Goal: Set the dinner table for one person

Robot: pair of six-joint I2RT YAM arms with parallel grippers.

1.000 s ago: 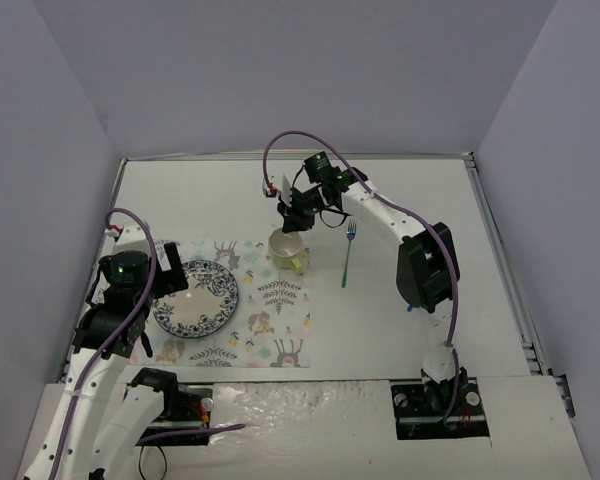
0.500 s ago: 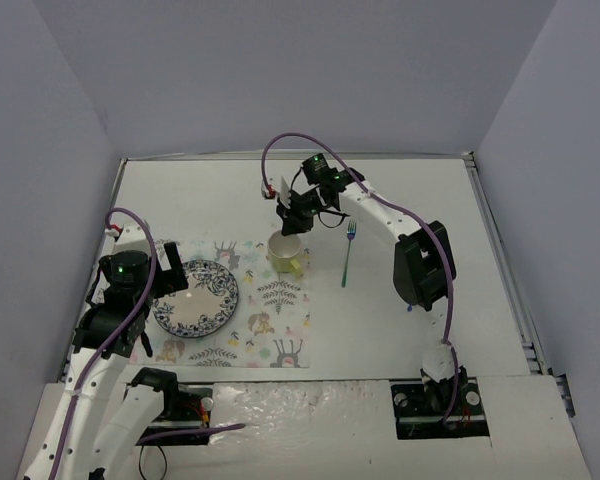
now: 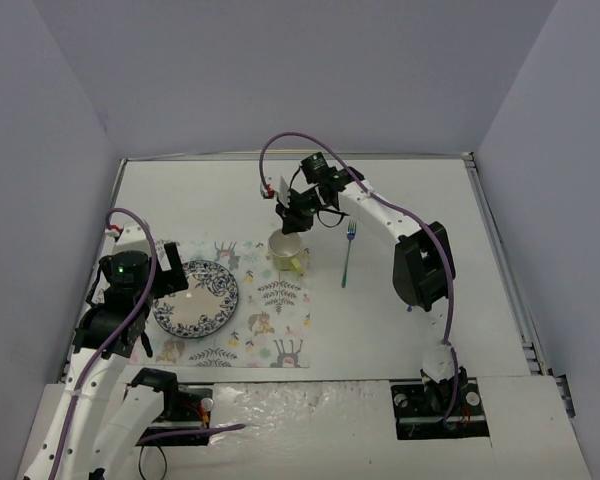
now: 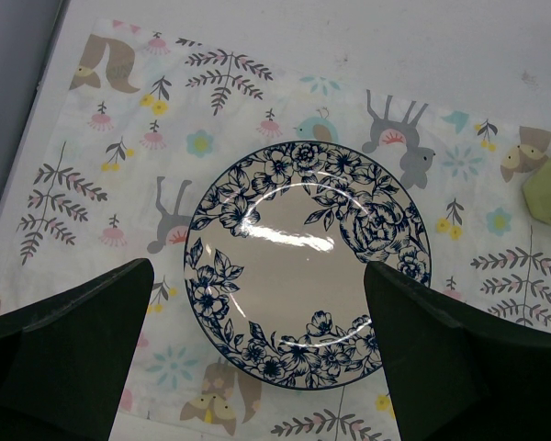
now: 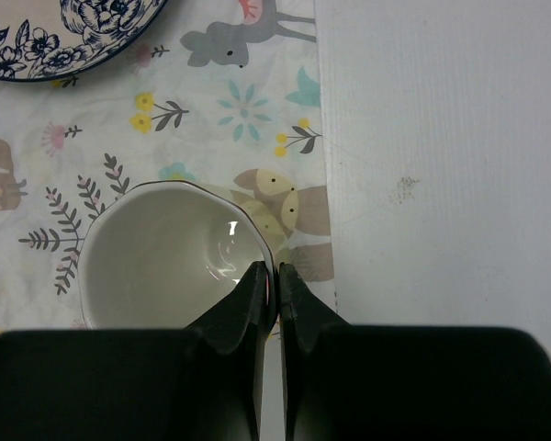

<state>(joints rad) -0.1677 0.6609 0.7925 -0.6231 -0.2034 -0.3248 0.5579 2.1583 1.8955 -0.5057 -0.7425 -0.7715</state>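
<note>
The bench (image 3: 210, 195) is a big, flat, white rectangle with a dull top and a thin metal strip along its edge. It fills the whole floor between the plain walls, and all the other things are on it.

On the near left part of the bench lies a soft cloth mat (image 3: 275, 325). It is a rectangle printed with little deer, foxes, birds, flowers and leafy twigs.

A round plate (image 4: 308, 262) lies flat on the left side of the mat. It is shiny, with a plain pale middle and a wide ring of dark blue flowers around the rim.

At the far right corner of the mat is a cup (image 5: 165, 257). It is smooth and glossy, creamy inside, with a thin dark line around its slightly angled rim. Its outside looks pale yellow-green. I cannot tell if its bottom touches the mat.

The right pincer (image 5: 276, 280) comes down from above and is closed tight on the cup's rim, with one finger inside and one outside.

The left pincer (image 4: 259, 276) hangs above the plate. Its two dark fingers are spread wide apart and grip nothing.

A thin fork (image 3: 347, 255) lies flat on the bare bench just to the right of the mat, with its prongs pointing to the far side.
</note>
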